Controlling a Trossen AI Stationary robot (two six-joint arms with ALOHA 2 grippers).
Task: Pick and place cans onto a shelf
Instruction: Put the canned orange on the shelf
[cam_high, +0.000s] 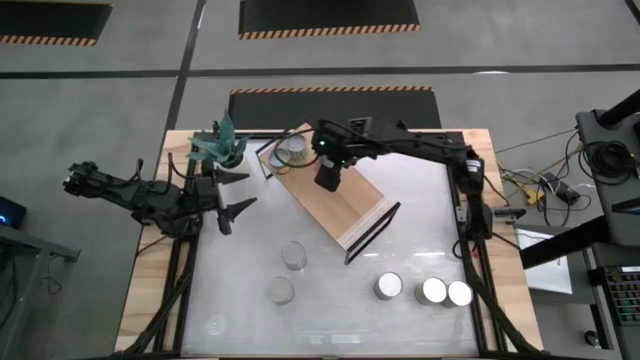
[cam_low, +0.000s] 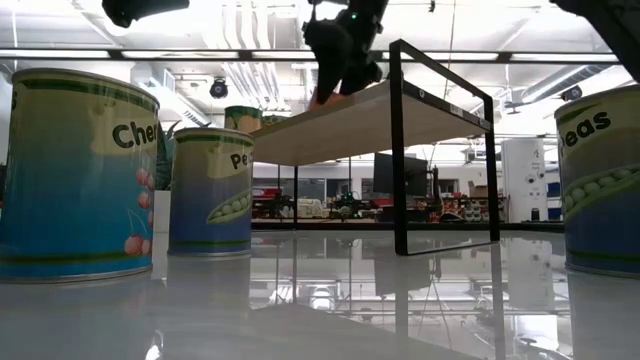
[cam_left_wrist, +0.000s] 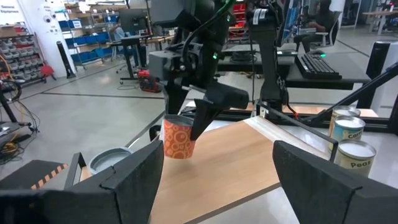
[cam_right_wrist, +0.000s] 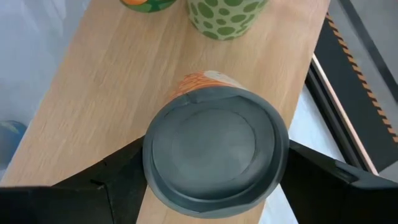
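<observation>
The shelf (cam_high: 345, 205) is a light-wood board on a black wire frame and stands aslant at the table's far middle. My right gripper (cam_high: 328, 178) is over its board, open around an orange-patterned can (cam_left_wrist: 179, 139) with a grey top (cam_right_wrist: 214, 149). Two more cans (cam_right_wrist: 227, 15) stand on the board's far end. Several cans stand on the table, two at the near middle (cam_high: 293, 255) and three at the near right (cam_high: 433, 291). My left gripper (cam_high: 238, 193) is open and empty at the table's left, pointing toward the shelf. My right gripper has the can's side wall near its top rim (cam_right_wrist: 149, 171) between its two fingers, one on each side. The fingers (cam_left_wrist: 202, 121) come from above, pointing down. The can stands slightly tilted at the shelf board; whether its bottom (cam_left_wrist: 180, 155) touches the board, I cannot tell.
A white pot with a green plant (cam_high: 220, 148) stands at the far left, beside the shelf's end. In the low view large cans (cam_low: 75, 175) stand close on the left and one (cam_low: 600, 190) on the right. Bare tabletop (cam_high: 340, 320) lies along the near edge.
</observation>
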